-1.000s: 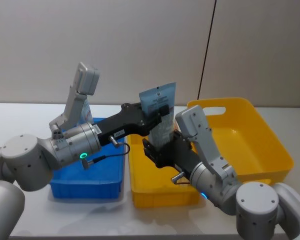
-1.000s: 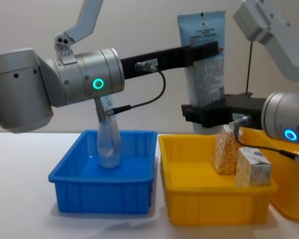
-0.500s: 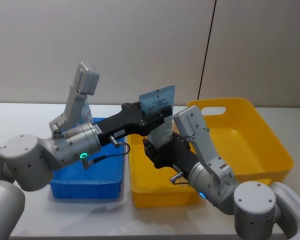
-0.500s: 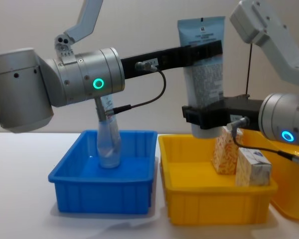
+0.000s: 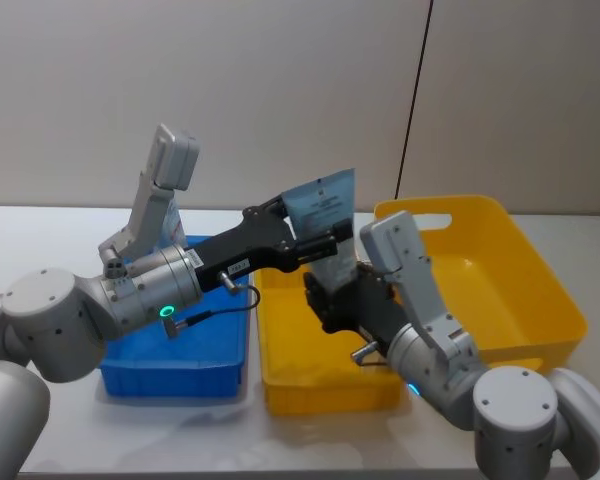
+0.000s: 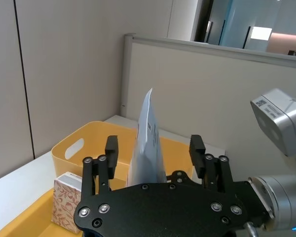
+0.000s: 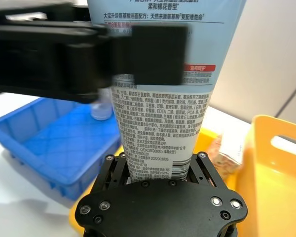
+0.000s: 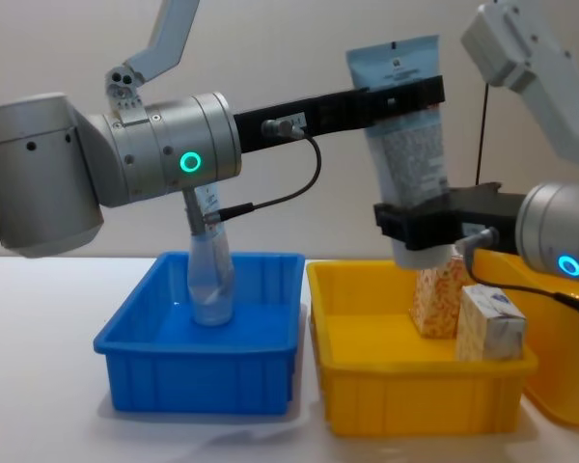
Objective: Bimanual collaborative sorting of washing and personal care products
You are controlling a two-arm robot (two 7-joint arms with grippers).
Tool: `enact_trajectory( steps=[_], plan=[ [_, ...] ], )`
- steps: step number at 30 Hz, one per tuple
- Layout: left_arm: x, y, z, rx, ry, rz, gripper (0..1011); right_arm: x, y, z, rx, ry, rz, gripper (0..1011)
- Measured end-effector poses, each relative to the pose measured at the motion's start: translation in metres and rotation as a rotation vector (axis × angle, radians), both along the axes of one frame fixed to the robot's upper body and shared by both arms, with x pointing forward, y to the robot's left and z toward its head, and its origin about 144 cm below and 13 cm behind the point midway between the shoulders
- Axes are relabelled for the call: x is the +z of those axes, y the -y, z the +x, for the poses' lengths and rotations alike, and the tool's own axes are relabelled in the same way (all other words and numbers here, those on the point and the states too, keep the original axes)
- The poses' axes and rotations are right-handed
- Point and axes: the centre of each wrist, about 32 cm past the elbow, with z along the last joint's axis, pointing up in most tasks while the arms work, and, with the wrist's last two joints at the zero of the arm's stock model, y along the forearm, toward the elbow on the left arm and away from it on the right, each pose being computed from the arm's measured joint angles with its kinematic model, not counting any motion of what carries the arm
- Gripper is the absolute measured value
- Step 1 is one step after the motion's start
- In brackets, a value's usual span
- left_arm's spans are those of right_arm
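Note:
The grey-blue squeeze tube [image 8: 410,154] stands nearly upright over the front yellow bin [image 8: 415,386], its flat end up. My right gripper [image 8: 425,227] is shut on its lower end, seen close in the right wrist view [image 7: 155,165]. My left gripper [image 6: 153,148] straddles the tube's upper part [image 6: 148,138] with its fingers [image 6: 111,148] apart from it, open. A clear tube [image 8: 210,280] leans in the blue bin [image 8: 198,371]. The orange-speckled carton [image 8: 439,294] and the white-and-blue carton [image 8: 487,328] stand in the yellow bin.
A larger yellow bin with a handle slot [image 5: 500,270] sits at the right behind the front yellow bin [image 5: 320,385]. The blue bin [image 5: 180,375] lies under my left arm. White tabletop runs in front of the bins, a grey wall behind.
My right gripper has shifted right with the tube's lower end, so the tube now leans. The left gripper's fingers have come off the tube.

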Motion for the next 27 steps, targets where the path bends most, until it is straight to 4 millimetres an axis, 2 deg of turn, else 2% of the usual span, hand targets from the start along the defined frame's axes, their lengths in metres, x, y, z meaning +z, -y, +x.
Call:
enact_trajectory(
  steps=[2,4,5,7,27],
  plan=[
    [0.000,0.000,0.000,0.000,0.000,0.000,900,-0.001,0.003,0.000,-0.024,0.006,-0.002,404],
    [0.000,0.000,0.000,0.000,0.000,0.000,926,-0.001,0.004,0.001,-0.038,0.011,-0.004,393],
    [0.000,0.000,0.000,0.000,0.000,0.000,977,-0.001,0.006,0.001,-0.050,0.015,-0.005,391],
    [0.000,0.000,0.000,0.000,0.000,0.000,1001,-0.002,0.010,0.002,-0.078,0.024,-0.007,384],
    [0.000,0.000,0.000,0.000,0.000,0.000,1001,0.006,0.055,0.016,-0.369,0.124,-0.007,339]
  ],
)
